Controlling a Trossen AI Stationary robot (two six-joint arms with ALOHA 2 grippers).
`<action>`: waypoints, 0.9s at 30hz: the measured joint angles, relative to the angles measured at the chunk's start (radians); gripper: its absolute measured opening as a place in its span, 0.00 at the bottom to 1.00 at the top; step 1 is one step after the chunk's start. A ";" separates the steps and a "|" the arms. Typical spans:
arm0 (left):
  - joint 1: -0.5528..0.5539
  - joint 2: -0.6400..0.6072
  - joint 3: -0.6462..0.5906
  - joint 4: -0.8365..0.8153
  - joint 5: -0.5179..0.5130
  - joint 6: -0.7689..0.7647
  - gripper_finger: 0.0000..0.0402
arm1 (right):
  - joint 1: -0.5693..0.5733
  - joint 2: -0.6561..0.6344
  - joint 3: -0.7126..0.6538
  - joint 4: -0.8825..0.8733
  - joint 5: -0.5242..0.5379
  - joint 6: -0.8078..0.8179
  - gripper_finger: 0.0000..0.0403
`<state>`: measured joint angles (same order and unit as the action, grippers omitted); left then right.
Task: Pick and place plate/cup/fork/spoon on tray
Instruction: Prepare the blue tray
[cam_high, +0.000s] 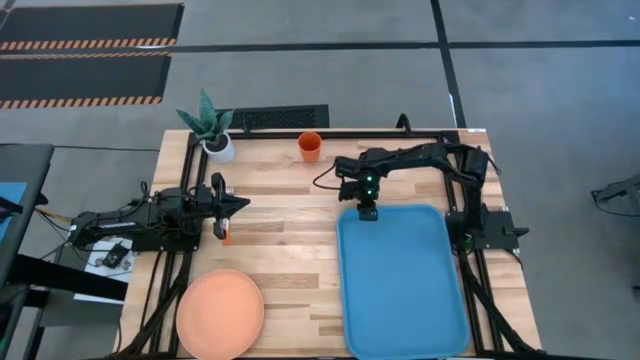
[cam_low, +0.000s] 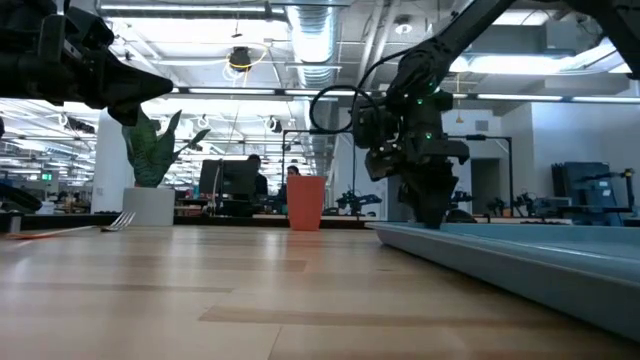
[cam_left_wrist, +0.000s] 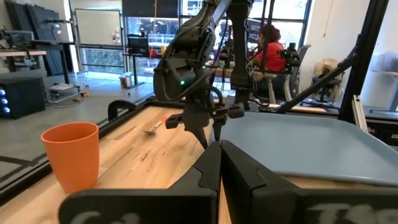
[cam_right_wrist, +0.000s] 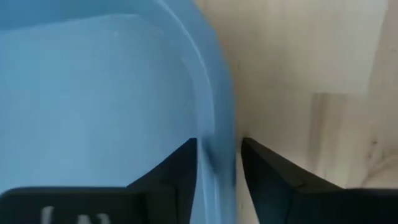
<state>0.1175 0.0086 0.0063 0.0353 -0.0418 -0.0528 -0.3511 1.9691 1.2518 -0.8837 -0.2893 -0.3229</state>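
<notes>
The light-blue tray (cam_high: 400, 285) lies at the table's right. My right gripper (cam_right_wrist: 219, 155) points down at its far left corner and is open, with one finger inside the rim and one outside. The pale orange plate (cam_high: 220, 313) lies at the near left. The orange cup (cam_high: 310, 147) stands upright near the far edge. The fork (cam_low: 120, 220) lies flat beneath my left gripper (cam_high: 240, 205), which is shut and held level above the table's left side. The spoon (cam_left_wrist: 152, 127) lies flat on the wood beyond the right arm. My right gripper comes from above, pointing steeply down, with the rim (cam_right_wrist: 217, 134) of the tray's far left corner filling most of the gap between its two fingers. I cannot tell whether the fingers touch the rim. The tray lies flat on the table.
A white pot with a green plant (cam_high: 215, 135) stands at the far left corner. Bare wood lies between the plate and the tray. Black frame rails run along the table's left, right and far edges.
</notes>
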 joint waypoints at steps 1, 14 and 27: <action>0.000 0.000 0.000 0.000 0.000 0.000 0.00 | 0.000 0.007 0.000 0.001 0.001 0.000 0.35; 0.000 0.000 0.000 0.000 0.000 0.000 0.00 | -0.039 0.018 0.060 -0.045 -0.021 0.012 0.09; 0.000 0.000 0.000 0.000 0.000 0.008 0.00 | -0.137 0.016 0.213 -0.110 -0.029 0.117 0.08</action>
<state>0.1175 0.0086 0.0063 0.0357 -0.0414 -0.0448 -0.4883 1.9850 1.4648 -0.9941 -0.3180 -0.2054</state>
